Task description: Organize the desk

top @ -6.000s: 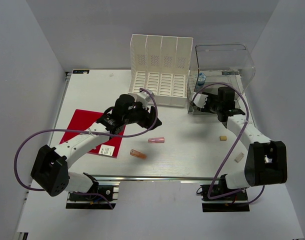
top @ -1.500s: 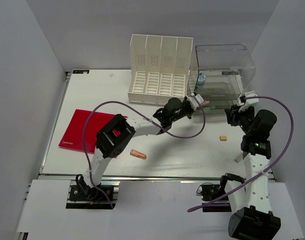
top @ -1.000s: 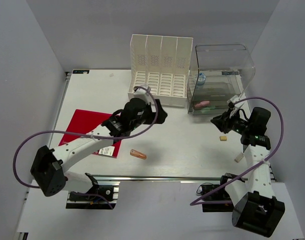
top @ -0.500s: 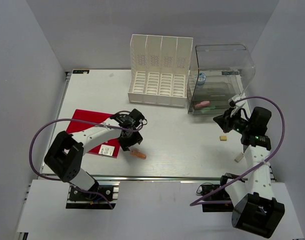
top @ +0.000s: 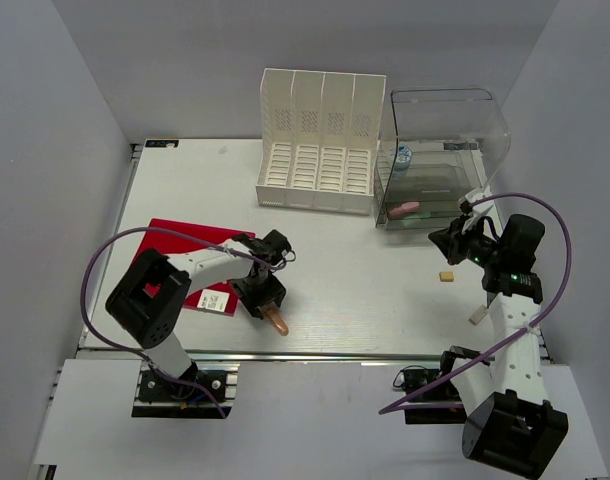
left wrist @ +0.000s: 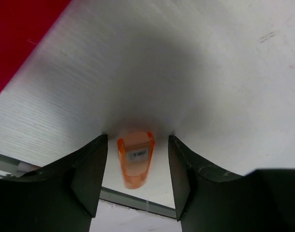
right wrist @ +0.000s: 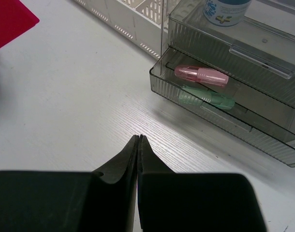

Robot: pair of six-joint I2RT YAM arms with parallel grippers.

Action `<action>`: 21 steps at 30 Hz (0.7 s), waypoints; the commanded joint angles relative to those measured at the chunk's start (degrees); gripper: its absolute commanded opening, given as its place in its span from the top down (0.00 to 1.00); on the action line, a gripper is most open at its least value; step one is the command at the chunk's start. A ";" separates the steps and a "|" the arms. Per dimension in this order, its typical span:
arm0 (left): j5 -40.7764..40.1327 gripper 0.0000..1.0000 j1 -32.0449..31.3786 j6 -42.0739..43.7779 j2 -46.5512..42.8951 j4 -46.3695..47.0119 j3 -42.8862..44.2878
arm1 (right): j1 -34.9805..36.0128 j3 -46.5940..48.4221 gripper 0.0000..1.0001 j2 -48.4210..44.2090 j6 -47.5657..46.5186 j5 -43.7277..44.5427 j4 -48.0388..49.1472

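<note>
The desk point(top: 365, 285) is a white tabletop with an aluminium rail point(top: 315, 354) along its near edge. A small orange tube point(top: 276, 320) lies near that rail. My left gripper point(top: 266, 302) points down over it. In the left wrist view the orange tube point(left wrist: 136, 162) lies between the open fingers point(left wrist: 92, 169), with a gap on each side. My right gripper point(top: 441, 238) hovers shut and empty in front of the clear drawer box point(top: 445, 150); its tips point(right wrist: 140, 137) meet above bare desk.
A red folder point(top: 170, 255) lies at the left. A white file organizer point(top: 320, 140) stands at the back. The open drawer point(right wrist: 244, 121) holds a pink tube point(right wrist: 200, 75) and a green one point(right wrist: 205, 98). A tan eraser point(top: 446, 276) and a white one point(top: 478, 316) lie at the right.
My left arm left the pink tube in the drawer, swung back to the near left, came down over the orange tube and narrowed its jaws. The right gripper closed and moved up and to the side.
</note>
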 commanded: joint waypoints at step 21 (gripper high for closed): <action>-2.25 0.83 -0.35 11.89 -2.45 4.89 4.80 | -0.44 1.29 1.00 -0.52 -0.93 0.34 1.50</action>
